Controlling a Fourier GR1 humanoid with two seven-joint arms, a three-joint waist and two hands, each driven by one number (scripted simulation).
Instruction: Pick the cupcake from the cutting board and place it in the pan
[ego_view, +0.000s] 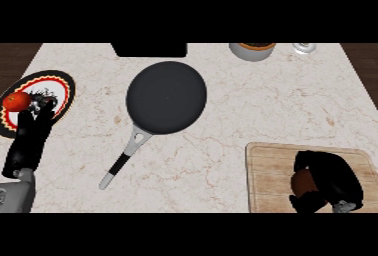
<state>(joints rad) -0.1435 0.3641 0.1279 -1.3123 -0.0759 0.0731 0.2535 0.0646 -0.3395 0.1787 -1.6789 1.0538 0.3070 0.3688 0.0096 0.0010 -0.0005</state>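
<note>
One round black pan (166, 97) with a slim grey handle lies on the marbled tabletop (244, 115). One wooden cutting board (269, 175) carries one brown cupcake (303, 182), the right hand (332, 177) curled round it. Left hand (29, 135) rests straight-fingered beside one patterned plate (63, 92).

A kitchen: marble counter (244, 105), pan (166, 97), wooden cutting board (269, 175).
</note>
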